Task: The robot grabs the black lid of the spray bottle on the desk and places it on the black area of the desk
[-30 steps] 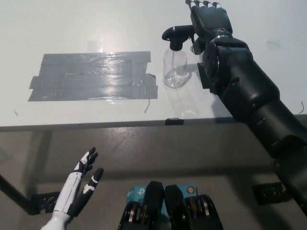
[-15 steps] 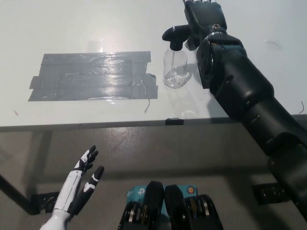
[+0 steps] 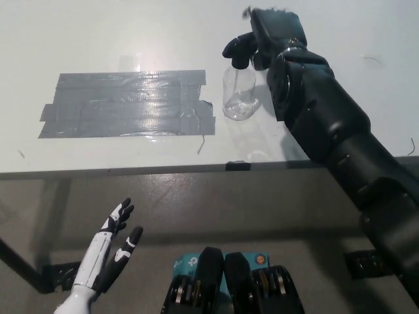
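Observation:
A clear spray bottle (image 3: 239,97) stands upright on the white desk (image 3: 131,33), just right of the black taped area (image 3: 124,103). Its black trigger lid (image 3: 236,50) sits on top, nozzle pointing left. My black right hand (image 3: 275,31) lies against the right side of the lid and covers its rear part; the grip itself is hidden behind the back of the hand. My white left hand (image 3: 110,250) rests open at the lower left, below the desk's front edge.
The desk's front edge (image 3: 163,169) runs across the middle of the picture, with grey floor below it. My right forearm (image 3: 327,124) crosses the desk's right side. Loose tape ends curl at the black area's right edge (image 3: 208,111).
My right hand has moved left and slightly down, closing in on the black lid until it covers the lid's rear. Bottle and left hand have stayed put.

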{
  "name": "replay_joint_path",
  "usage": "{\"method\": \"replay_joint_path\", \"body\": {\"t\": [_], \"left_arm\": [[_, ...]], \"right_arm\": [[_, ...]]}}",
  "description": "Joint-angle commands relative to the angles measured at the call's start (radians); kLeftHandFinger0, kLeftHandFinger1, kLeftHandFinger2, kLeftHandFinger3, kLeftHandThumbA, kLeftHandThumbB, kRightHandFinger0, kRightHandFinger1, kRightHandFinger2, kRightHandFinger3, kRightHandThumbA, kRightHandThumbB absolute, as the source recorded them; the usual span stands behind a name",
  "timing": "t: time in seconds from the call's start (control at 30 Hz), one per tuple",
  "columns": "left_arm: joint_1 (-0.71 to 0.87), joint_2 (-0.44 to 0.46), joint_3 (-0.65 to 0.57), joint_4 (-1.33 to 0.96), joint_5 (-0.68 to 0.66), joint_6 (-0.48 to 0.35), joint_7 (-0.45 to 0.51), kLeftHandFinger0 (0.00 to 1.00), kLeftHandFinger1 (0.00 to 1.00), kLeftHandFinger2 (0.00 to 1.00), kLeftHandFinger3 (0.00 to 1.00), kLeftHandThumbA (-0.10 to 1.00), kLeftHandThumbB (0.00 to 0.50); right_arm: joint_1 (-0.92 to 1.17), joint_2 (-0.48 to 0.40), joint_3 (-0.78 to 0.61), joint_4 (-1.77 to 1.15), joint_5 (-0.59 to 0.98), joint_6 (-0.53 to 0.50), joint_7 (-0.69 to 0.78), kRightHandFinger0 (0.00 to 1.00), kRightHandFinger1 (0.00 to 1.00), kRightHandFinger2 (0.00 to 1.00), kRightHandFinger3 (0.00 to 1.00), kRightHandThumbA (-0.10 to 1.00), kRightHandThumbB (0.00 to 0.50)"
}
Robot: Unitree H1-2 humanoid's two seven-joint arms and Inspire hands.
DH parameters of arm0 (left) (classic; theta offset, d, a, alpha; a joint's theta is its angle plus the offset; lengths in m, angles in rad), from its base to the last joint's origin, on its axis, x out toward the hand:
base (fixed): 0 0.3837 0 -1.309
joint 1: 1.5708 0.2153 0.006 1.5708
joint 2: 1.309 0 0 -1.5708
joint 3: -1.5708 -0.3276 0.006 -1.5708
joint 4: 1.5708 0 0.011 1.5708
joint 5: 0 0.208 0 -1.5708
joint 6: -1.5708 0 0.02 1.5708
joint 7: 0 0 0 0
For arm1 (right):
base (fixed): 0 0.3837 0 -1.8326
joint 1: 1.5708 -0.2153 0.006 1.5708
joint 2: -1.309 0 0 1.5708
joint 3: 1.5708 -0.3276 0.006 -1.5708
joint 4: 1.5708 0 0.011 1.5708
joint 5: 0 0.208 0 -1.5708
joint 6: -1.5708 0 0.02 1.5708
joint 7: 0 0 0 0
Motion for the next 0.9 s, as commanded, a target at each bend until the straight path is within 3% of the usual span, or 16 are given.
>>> {"method": "replay_joint_path", "body": {"t": [0.0,0.03,0.07,0.1,0.17,0.23,0.27,0.33,0.43,0.6,0.77,0.87], "left_arm": [[-0.017,0.02,-0.001,-0.03,-0.003,-0.017,-0.006,1.0,1.0,1.0,1.0,0.92,0.003],[-0.019,0.022,0.0,-0.028,-0.004,-0.021,-0.007,1.0,1.0,1.0,1.0,0.92,0.006],[-0.02,0.024,0.0,-0.026,-0.005,-0.024,-0.007,1.0,1.0,1.0,1.0,0.92,0.006],[-0.022,0.025,0.0,-0.026,-0.006,-0.024,-0.008,1.0,1.0,1.0,1.0,0.92,0.005],[-0.025,0.024,-0.001,-0.033,-0.01,-0.006,-0.014,1.0,1.0,1.0,1.0,0.93,0.012],[-0.028,0.026,-0.005,-0.034,-0.004,-0.005,-0.016,1.0,1.0,1.0,1.0,0.94,0.0],[-0.03,0.026,-0.004,-0.033,-0.003,-0.004,-0.017,1.0,1.0,1.0,1.0,0.94,0.0],[-0.031,0.026,-0.004,-0.029,-0.003,-0.015,-0.016,1.0,1.0,1.0,1.0,0.94,0.0],[-0.033,0.026,-0.005,-0.025,-0.002,-0.015,-0.017,1.0,1.0,1.0,1.0,0.95,0.0],[-0.03,0.025,-0.011,-0.021,0.016,-0.033,-0.01,1.0,1.0,0.96,1.0,0.93,0.0],[0.003,0.019,-0.012,-0.026,0.012,-0.031,-0.008,1.0,1.0,0.95,1.0,0.93,0.005],[0.013,0.018,-0.009,-0.028,0.0,-0.032,-0.01,1.0,1.0,0.95,1.0,0.87,0.0]], "right_arm": [[-0.05,-0.007,-0.029,0.076,0.062,-0.099,-0.066,0.01,0.22,0.5,0.38,-0.1,0.246],[-0.044,-0.009,-0.035,0.089,0.067,-0.11,-0.091,0.01,0.25,0.59,0.39,-0.1,0.228],[-0.041,-0.011,-0.039,0.101,0.071,-0.122,-0.111,0.02,0.35,0.74,0.48,-0.1,0.217],[-0.041,-0.012,-0.042,0.109,0.073,-0.131,-0.124,0.02,0.39,0.78,0.54,-0.1,0.212],[-0.037,-0.021,-0.053,0.131,0.085,-0.154,-0.161,0.05,0.47,0.84,0.81,-0.1,0.212],[-0.042,-0.027,-0.054,0.149,0.087,-0.183,-0.197,0.08,0.53,0.85,0.95,-0.1,0.203],[-0.045,-0.027,-0.054,0.156,0.089,-0.188,-0.203,0.07,0.54,0.84,0.99,-0.1,0.163],[-0.051,-0.029,-0.052,0.159,0.086,-0.203,-0.231,0.12,0.57,0.87,1.0,-0.1,0.182],[-0.06,-0.032,-0.058,0.15,0.094,-0.221,-0.257,0.09,0.54,0.84,0.98,-0.1,0.134],[-0.068,-0.031,-0.064,0.123,0.102,-0.235,-0.303,0.04,0.43,0.75,0.85,0.0,0.114],[-0.062,-0.031,-0.052,0.031,0.089,-0.207,-0.275,0.03,0.43,0.75,0.87,-0.02,0.101],[-0.075,-0.025,-0.045,-0.018,0.082,-0.187,-0.248,0.05,0.47,0.81,0.97,-0.04,0.096]]}}
